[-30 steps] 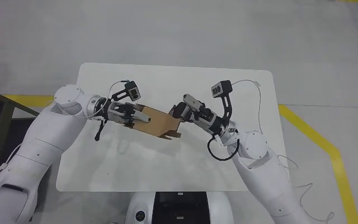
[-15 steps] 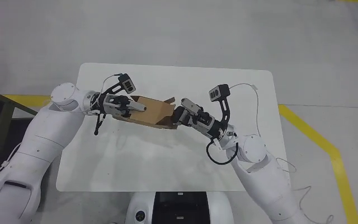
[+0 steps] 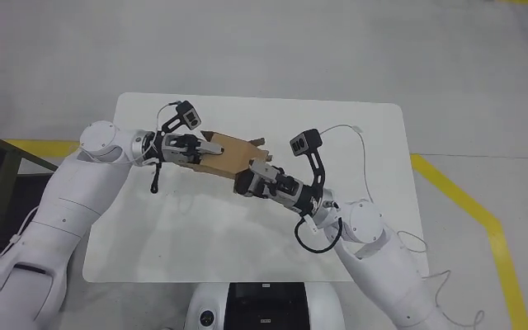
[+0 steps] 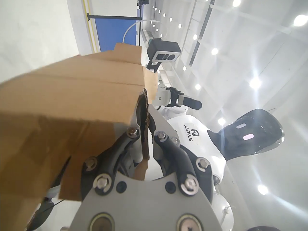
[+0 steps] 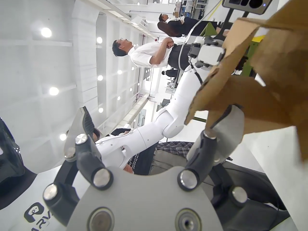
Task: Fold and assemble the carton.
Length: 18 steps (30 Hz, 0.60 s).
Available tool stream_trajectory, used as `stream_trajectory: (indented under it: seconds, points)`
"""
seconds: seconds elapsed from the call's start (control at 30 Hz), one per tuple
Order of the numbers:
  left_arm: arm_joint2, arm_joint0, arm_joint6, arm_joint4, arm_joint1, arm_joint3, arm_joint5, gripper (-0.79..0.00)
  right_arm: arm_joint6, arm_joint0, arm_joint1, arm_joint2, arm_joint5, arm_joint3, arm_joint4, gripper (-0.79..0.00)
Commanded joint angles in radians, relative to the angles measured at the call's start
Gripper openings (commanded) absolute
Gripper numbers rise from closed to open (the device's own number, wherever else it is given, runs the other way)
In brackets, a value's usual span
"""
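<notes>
The brown carton (image 3: pixel 233 155) is held above the white table (image 3: pixel 363 132), partly folded, with loose flaps at its right end. My left gripper (image 3: pixel 209 149) is shut on the carton's left end; in the left wrist view its fingers (image 4: pixel 154 118) pinch a cardboard edge of the carton (image 4: pixel 72 90). My right gripper (image 3: pixel 246 181) stands open at the carton's near right corner. In the right wrist view one finger (image 5: pixel 81 121) is free, and the other lies against a flap of the carton (image 5: pixel 269 73).
The table's near edge (image 3: pixel 206 276) lies below both arms. A cable (image 3: pixel 351 130) from the right wrist camera loops over the table's right part. Yellow floor tape (image 3: pixel 470 202) runs to the right of the table.
My right gripper has slid left and toward the table's near side, along the carton's right end. The left gripper has carried the carton slightly toward the far side.
</notes>
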Motion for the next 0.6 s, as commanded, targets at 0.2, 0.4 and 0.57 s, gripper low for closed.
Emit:
stream_trajectory:
  seconds: [0.2,0.4,0.57]
  points:
    - [-0.008,0.001,0.004,0.007,-0.013,0.007,0.002,-0.785,0.001,0.004,-0.001,0.000,-0.004,0.008,0.003,0.000]
    - [-0.019,0.002,-0.005,-0.019,-0.023,0.003,0.024,-0.785,0.001,0.014,-0.004,-0.010,-0.006,0.031,0.014,0.000]
    - [-0.028,0.003,-0.012,-0.038,-0.030,0.006,0.045,-0.785,0.000,0.023,-0.008,-0.022,-0.010,0.042,0.019,0.000]
